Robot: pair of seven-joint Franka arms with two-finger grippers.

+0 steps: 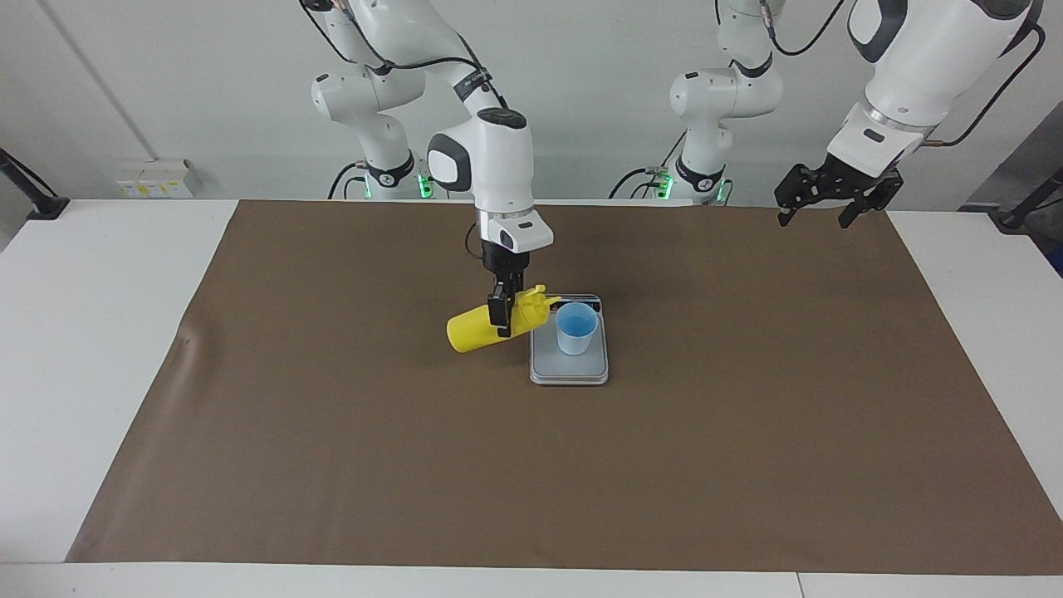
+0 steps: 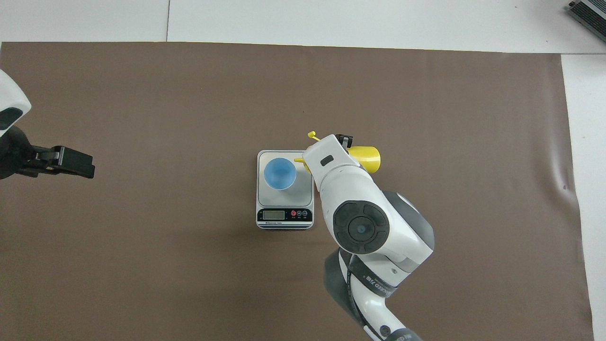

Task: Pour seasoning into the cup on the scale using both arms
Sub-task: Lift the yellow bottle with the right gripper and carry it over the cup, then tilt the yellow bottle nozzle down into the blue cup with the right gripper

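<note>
The yellow seasoning bottle (image 1: 475, 329) hangs tipped almost flat in the air, beside the scale on the side toward the right arm's end of the table. My right gripper (image 1: 501, 314) is shut on the bottle just below its shoulder. The nozzle (image 1: 550, 297) points at the rim of the light-blue cup (image 1: 575, 329), which stands upright on the silver scale (image 1: 569, 370). In the overhead view the right wrist covers most of the bottle (image 2: 367, 158); the cup (image 2: 280, 173) and the scale (image 2: 307, 199) show. My left gripper (image 1: 817, 208) (image 2: 75, 162) waits open and empty, raised over the brown mat at the left arm's end.
A brown mat (image 1: 747, 415) covers most of the white table (image 1: 100, 332). A grey device (image 2: 589, 12) lies on the bare table, farther from the robots than the mat's corner at the right arm's end. The scale's display strip (image 2: 284, 215) faces the robots.
</note>
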